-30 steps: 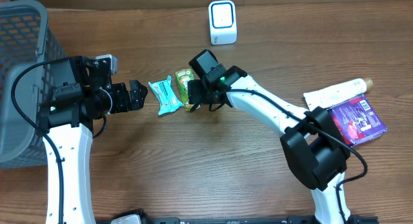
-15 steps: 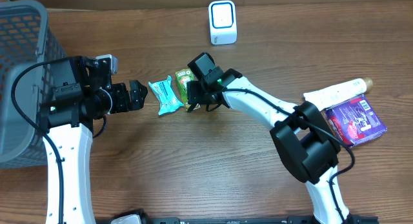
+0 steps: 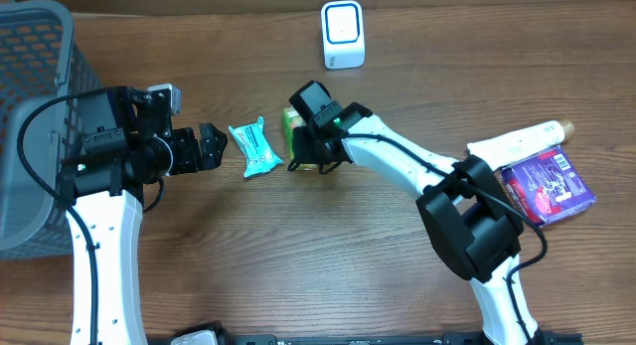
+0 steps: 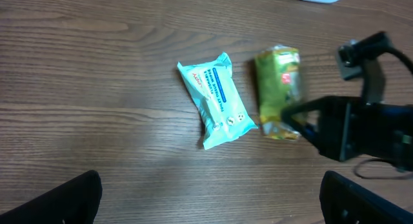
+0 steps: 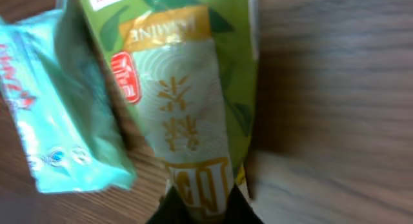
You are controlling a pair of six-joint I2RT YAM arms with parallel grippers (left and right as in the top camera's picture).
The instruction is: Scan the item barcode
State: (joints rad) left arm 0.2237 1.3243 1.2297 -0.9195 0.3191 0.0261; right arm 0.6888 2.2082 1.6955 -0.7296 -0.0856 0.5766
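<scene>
My right gripper (image 5: 205, 208) pinches one end of the green foil jasmine-tea packet (image 4: 279, 88), just beside a teal plastic wipes pack (image 4: 216, 102) mid-table. My left gripper (image 3: 215, 146) hangs spread wide.

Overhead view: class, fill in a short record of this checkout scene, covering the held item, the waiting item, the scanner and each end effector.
Held item: green packet, pinched at one end
Waiting item: blue packet, lying between the green packet and the left end effector
Scanner: white scanner, apart from both packets
Left end effector: open, empty
Right end effector: shut on the green packet
</scene>
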